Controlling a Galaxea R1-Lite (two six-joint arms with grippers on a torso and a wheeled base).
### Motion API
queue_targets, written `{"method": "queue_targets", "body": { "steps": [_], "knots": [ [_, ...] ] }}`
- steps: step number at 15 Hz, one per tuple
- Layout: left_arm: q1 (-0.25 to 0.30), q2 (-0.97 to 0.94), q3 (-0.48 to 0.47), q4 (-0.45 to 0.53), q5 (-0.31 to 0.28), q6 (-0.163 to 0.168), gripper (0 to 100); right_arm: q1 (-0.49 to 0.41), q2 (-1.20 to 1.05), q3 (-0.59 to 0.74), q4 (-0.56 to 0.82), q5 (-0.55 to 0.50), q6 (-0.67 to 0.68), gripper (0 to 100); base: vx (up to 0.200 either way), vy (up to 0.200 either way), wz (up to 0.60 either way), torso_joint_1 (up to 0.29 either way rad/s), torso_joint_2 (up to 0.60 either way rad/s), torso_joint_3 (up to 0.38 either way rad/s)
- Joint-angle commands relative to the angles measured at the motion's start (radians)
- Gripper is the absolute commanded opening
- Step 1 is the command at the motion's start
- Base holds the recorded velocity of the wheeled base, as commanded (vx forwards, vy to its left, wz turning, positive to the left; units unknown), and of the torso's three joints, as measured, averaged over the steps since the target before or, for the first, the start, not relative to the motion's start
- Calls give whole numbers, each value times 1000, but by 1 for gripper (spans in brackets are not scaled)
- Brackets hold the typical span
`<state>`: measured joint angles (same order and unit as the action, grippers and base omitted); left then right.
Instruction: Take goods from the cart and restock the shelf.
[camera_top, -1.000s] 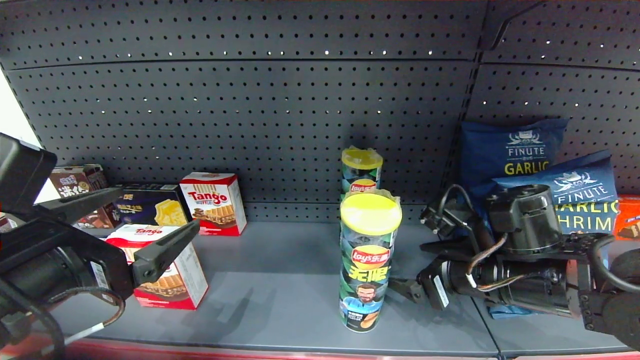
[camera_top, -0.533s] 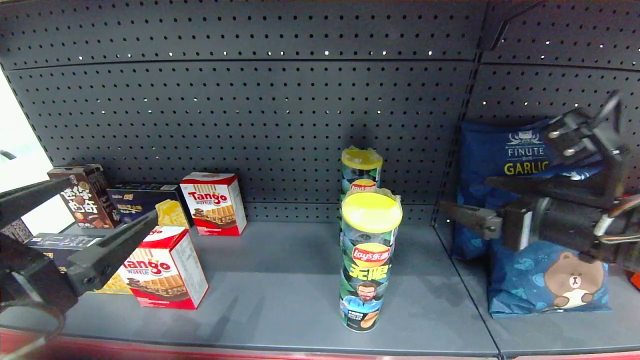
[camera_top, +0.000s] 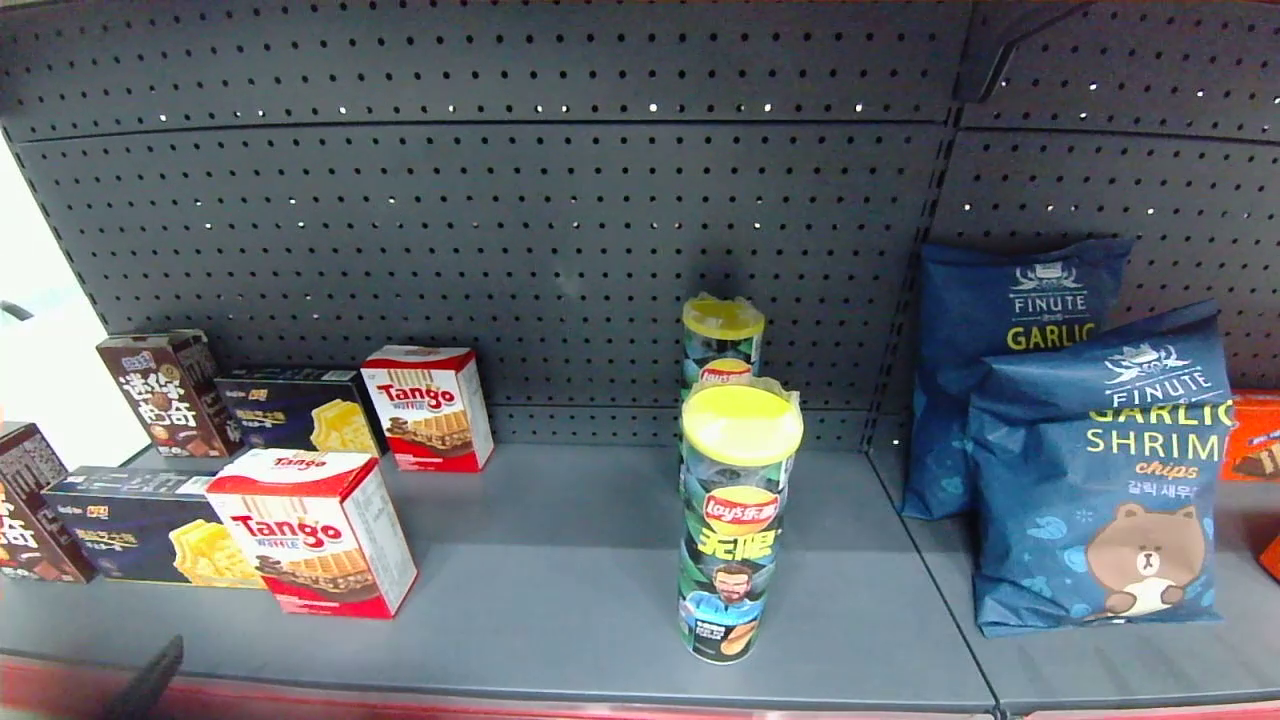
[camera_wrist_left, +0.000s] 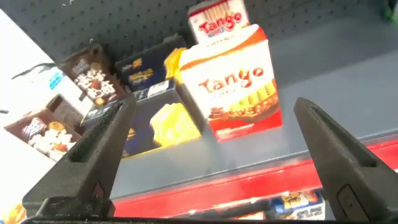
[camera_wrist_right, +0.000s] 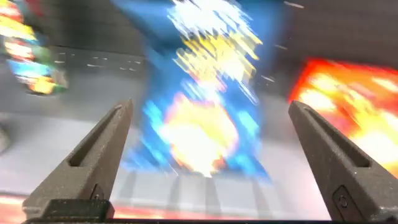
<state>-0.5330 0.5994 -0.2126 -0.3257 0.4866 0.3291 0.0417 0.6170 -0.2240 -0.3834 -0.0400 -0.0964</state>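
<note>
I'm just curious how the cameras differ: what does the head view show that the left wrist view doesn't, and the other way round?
Head view alone: two tall green chip cans with yellow lids, and blue snack bags at the right. Left wrist view alone: a close look past the left tool, its dark fingers spread. Both: the front red-and-white cardboard wafer box, the dark blue box with a yellow picture, the grey shelf.

Grey shelf (camera_top: 560, 560), snack boxes (camera_top: 320, 530) (at left), two chip cans (camera_top: 740, 520), blue bags (camera_top: 1100, 480) right
</note>
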Motion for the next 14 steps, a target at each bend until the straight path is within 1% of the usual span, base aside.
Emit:
{"method": "queue_targets", "body": {
  "steps": [1, 2, 3, 4, 6, 7, 8, 9, 10, 11, 12, 13, 14],
  "knots": [
    [62, -39, 24, 45, 40, -2, 100, -111, -422, 224, 93, -12, 1, 100, 0, 0, 0, 0, 0, 0],
    [94, -38, 35, 45, 40, -2, 100, -114, -510, 224, 207, -15, 3, 100, 0, 0, 0, 0, 0, 0],
    [130, -36, 44, 45, 40, -2, 100, -114, -546, 224, 305, -15, 15, 100, 0, 0, 0, 0, 0, 0],
    [199, -41, 65, 45, 41, -4, 100, -114, -539, 224, 321, -12, 66, 100, 0, 0, 0, 0, 0, 0],
    [272, -69, 105, 45, 40, -18, 100, -115, -539, 224, 324, -12, 110, 100, 0, 0, 0, 0, 0, 0],
    [275, -122, 153, 43, 36, -22, 100, -115, -539, 224, 354, -1, 139, 100, 0, 0, 0, 0, 0, 0],
    [271, -150, 174, 45, 33, -24, 100, -114, -539, 224, 383, 6, 116, 100, 0, 0, 0, 0, 0, 0],
    [263, -230, 213, 54, 32, -22, 100, -114, -539, 224, 385, 51, 86, 100, 0, 0, 0, 0, 0, 0],
    [245, -326, 213, 154, 30, -24, 100, -114, -539, 224, 383, 60, 84, 100, 0, 0, 0, 0, 0, 0],
    [234, -405, 213, 232, 30, -25, 100, -115, -539, 224, 383, 58, 89, 100, 0, 0, 0, 0, 0, 0],
    [235, -458, 206, 283, 30, -27, 100, -115, -539, 224, 383, 58, 90, 100, 0, 0, 0, 0, 0, 0],
    [229, -464, 196, 295, 30, -35, 100, -115, -539, 224, 383, 58, 90, 100, 0, 0, 0, 0, 0, 0],
    [229, -464, 196, 295, 30, -35, 100, -115, -539, 224, 383, 58, 90, 100, 0, 0, 0, 0, 0, 0]
  ]
}}
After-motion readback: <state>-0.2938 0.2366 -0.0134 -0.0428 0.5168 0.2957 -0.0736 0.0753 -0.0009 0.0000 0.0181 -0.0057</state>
